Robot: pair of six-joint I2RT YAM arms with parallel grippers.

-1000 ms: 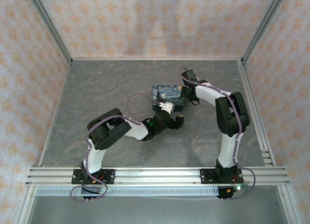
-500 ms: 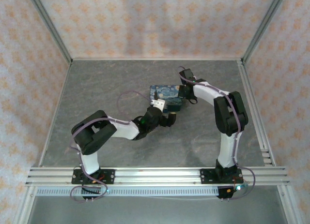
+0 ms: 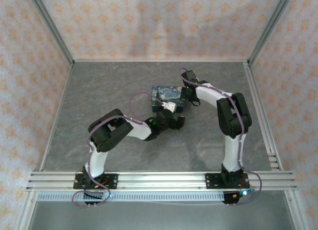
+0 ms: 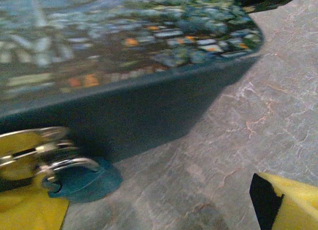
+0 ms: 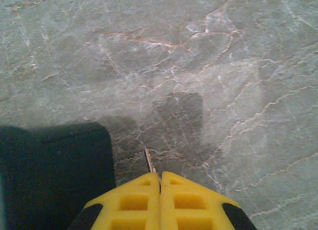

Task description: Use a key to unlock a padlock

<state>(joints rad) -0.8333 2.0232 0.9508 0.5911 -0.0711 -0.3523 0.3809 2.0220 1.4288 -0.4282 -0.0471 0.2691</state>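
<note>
The padlock [image 4: 35,153], brassy with a silvery shackle, hangs by its shackle from a teal rounded piece on the near side of the dark-blue patterned box [image 4: 129,56]. My left gripper [image 4: 149,207] is open and low on the table. Its left finger [image 4: 27,212] sits just below the padlock, and its right finger [image 4: 290,202] is far off to the right. My right gripper [image 5: 160,176] is shut on the key [image 5: 148,160], whose thin tip sticks out ahead of the fingertips above the table beside the box [image 5: 49,175].
The box [image 3: 168,97] stands mid-table with my left gripper [image 3: 172,116] at its front edge and my right gripper [image 3: 187,93] at its right end. Grey marbled table [image 3: 99,91] spreads all round. Patterned walls and metal rails [image 3: 159,179] border it.
The left gripper has moved in closer to the box's front edge, its elbow swinging out and back. The box and the right gripper have shifted slightly left.
</note>
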